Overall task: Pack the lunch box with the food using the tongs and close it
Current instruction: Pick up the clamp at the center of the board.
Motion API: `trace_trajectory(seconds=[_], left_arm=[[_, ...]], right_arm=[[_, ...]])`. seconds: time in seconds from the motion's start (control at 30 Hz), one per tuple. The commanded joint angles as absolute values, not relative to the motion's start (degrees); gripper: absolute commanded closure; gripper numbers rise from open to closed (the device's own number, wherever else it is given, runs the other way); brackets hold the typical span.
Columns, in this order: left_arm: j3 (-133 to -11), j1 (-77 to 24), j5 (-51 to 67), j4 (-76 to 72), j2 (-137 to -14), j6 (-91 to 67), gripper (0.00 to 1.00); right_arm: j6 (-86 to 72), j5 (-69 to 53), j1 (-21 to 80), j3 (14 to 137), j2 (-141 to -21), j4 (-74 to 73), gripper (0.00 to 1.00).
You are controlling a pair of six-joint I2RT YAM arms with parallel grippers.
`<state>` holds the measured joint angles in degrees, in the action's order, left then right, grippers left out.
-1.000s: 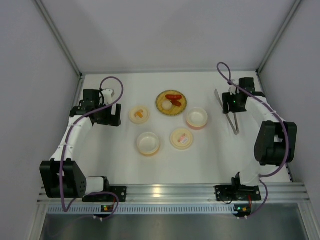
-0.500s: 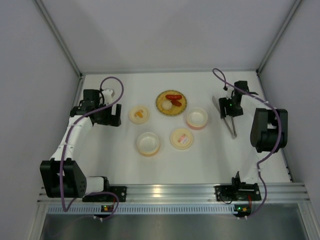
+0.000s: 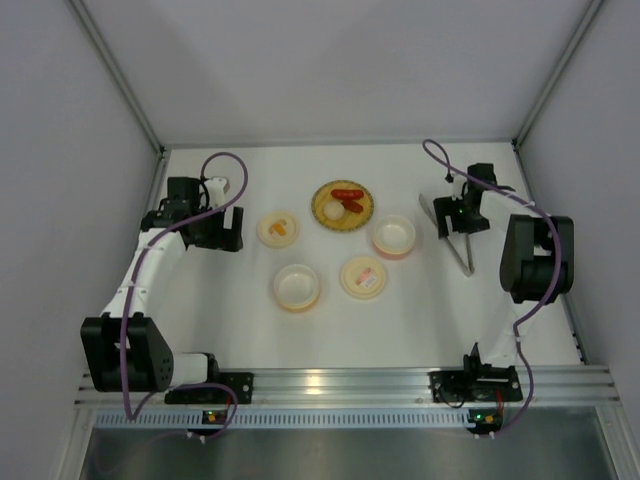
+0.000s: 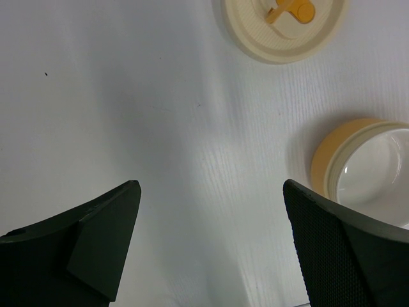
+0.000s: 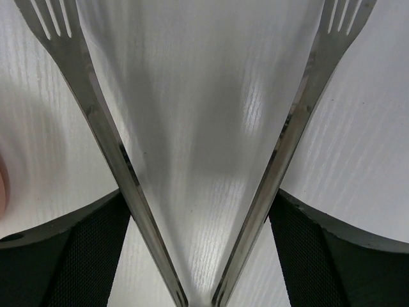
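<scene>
I see the tongs (image 5: 192, 160) lying flat on the white table at the right — slim silver metal, arms splayed in a V with forked tips. The food (image 3: 346, 201) — glossy red sausage pieces and a cream-white ball — sits on the woven plate (image 3: 323, 213).

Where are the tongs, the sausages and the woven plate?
tongs (image 5: 289, 134): right wrist view, right arm.
sausages (image 3: 349, 194): top view, upper sausage's middle.
woven plate (image 3: 323, 217): top view, lower-left rim.

Lab test cell: white table (image 3: 250, 330), plain grey enclosure walls (image 3: 330, 60), aluminium frame rail (image 3: 340, 385).
</scene>
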<state>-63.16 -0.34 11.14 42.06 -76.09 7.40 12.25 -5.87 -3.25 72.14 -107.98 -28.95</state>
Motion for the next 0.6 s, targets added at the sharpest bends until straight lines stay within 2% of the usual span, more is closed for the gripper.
trace_trajectory(seconds=[0.0,0.2,0.4,0.47,0.57], left_arm=[[-65.6,-0.4,12.3,41.0,-76.2,6.9,0.02],[-65.7,-0.4,12.2,41.0,-76.3,7.0,0.02],[-65.4,-0.4,12.2,41.0,-76.4,6.9,0.02],[-65.3,-0.4,12.3,41.0,-76.3,6.9,0.02],[-65.3,-0.4,12.1,41.0,-76.2,6.9,0.02]], right_arm=[[13.4,-5.4,-4.1,71.0,-107.3,-25.2,0.16],[13.8,-4.7,-4.0,70.2,-107.4,-25.0,0.12],[13.6,-4.7,-4.1,69.7,-107.1,-25.0,0.12],[13.6,-4.9,-4.1,69.4,-107.2,-25.1,0.14],[13.7,-5.4,-4.1,68.9,-107.0,-25.0,0.23]])
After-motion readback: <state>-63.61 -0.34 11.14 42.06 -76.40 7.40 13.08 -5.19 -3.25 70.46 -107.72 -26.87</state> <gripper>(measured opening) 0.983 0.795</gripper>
